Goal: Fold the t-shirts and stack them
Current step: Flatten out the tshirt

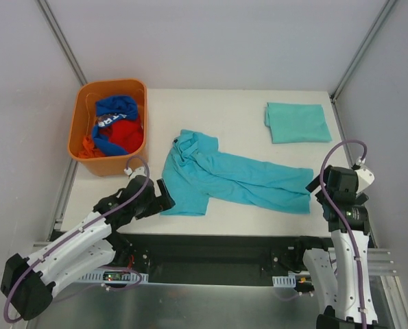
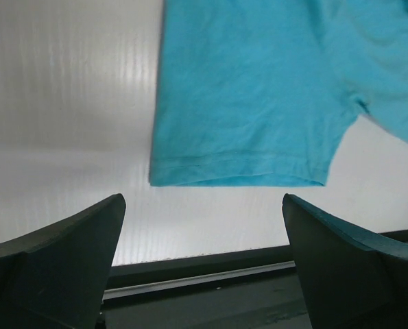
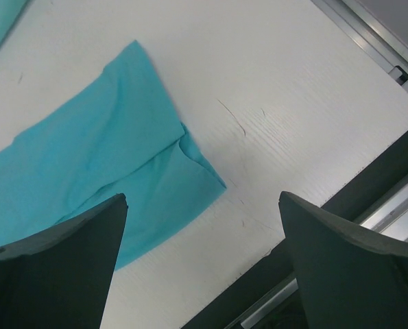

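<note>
Black fingers (image 2: 66, 260) of our left gripper (image 2: 202, 205) stand wide apart and hold nothing. Just ahead of them, a little to the right of the gap's centre, a hemmed edge of the crumpled teal short-sleeved cotton t-shirt (image 2: 245, 96) lies flat on the white table (image 2: 66, 103), close to the fingertips but not touching them.

Our right gripper (image 3: 202, 199) is likewise spread and empty. The same shirt's other end (image 3: 101, 164) lies ahead and to the left of its jaws, with a folded-over corner nearest the gap.

In the top view the shirt (image 1: 224, 179) runs lengthwise from one gripper to the other. The left gripper (image 1: 164, 194) is at its bunched, wider end and the right gripper (image 1: 317, 185) is at its narrow end, so each arm is nearest its own end.

We judge that the coming move needs both arms, each taking hold of the end in front of it.

Farther out, beyond the right gripper, the second teal cotton t-shirt (image 1: 297, 122) sits as a neat folded rectangle, well apart from the crumpled one. We think the right arm is the one better placed to reach it.
</note>
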